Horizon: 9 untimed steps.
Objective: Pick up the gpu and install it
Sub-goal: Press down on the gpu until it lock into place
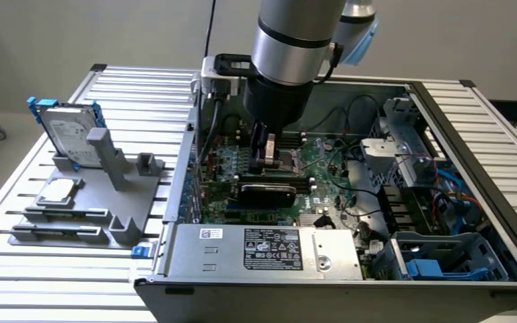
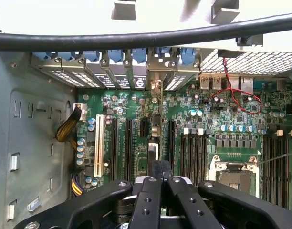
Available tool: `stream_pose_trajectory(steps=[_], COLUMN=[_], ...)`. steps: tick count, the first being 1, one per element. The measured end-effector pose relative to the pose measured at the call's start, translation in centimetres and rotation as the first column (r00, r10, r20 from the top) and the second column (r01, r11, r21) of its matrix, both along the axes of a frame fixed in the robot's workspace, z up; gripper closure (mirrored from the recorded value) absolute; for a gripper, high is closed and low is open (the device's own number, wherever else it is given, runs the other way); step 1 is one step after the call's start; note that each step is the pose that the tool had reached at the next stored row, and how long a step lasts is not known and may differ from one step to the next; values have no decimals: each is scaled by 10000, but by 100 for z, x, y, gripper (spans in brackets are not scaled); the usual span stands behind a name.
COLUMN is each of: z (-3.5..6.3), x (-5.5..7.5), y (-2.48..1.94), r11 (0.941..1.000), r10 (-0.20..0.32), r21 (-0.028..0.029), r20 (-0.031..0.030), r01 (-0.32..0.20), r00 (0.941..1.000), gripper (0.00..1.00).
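On the slatted tabletop (image 1: 25, 282), an open computer case (image 1: 330, 303) lies on its side, interior up. The arm (image 1: 299, 33) reaches straight down into it, over the green motherboard (image 1: 326, 161).

Exterior view: the power supply (image 1: 272, 249) fills the near edge of the case. A grey holder (image 1: 106, 195) sits on the tabletop off the exterior view's left, well apart from the case, with a hard drive (image 1: 68, 134) standing upright in it.

The gpu (image 1: 266, 194) is inside the case, on the motherboard and directly beneath the jaws, its black rounded shroud facing the camera. In the wrist view the gpu (image 2: 154, 129) shows edge-on as a thin strip. It runs from the jaw tips out to the row of slot brackets at the case's rear wall, between the long expansion slots.

The jaws are closed, pinched together on the card's upper edge.

Hard to make out:
- The grip contact itself is masked by the black finger links in the wrist view.
- In the exterior view the arm covers the board behind the jaws.
- Whether the card is fully seated in its slot cannot be told.
- A thick black cable (image 2: 136, 38) crosses the wrist view and hides part of the case's rear.
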<state>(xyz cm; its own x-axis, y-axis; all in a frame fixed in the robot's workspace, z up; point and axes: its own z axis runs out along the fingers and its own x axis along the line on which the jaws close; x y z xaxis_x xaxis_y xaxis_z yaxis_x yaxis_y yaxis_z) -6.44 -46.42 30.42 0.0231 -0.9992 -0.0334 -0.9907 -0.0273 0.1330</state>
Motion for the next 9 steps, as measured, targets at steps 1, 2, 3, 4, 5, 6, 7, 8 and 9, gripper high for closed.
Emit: stream_pose_trajectory(steps=[1, 2, 3, 4, 5, 6, 7, 8, 9], z=[0, 0, 0, 0, -7, -22, -40, -57, -73], x=[0, 0, 0, 0, -2, -11, -17, -22, -31], y=[0, 0, 0, 0, 0, 0, 1, 1, 2], r11=[10000, 10000, 10000, 10000, 10000, 10000, 10000, 10000, 10000], r10=[0, 0, 0, 0, 0, -2, 0, 0, 1], r21=[0, 0, 0, -2, 0, 1, 3, 4, 3], r20=[0, 0, 0, -1, 0, 12, 34, 66, 111], r01=[0, 0, 0, 0, 0, 2, 0, 0, -1], r00=[10000, 10000, 10000, 10000, 10000, 10000, 10000, 10000, 9999], gripper=[89, 89, 89, 89, 89, 89, 89, 89, 89])
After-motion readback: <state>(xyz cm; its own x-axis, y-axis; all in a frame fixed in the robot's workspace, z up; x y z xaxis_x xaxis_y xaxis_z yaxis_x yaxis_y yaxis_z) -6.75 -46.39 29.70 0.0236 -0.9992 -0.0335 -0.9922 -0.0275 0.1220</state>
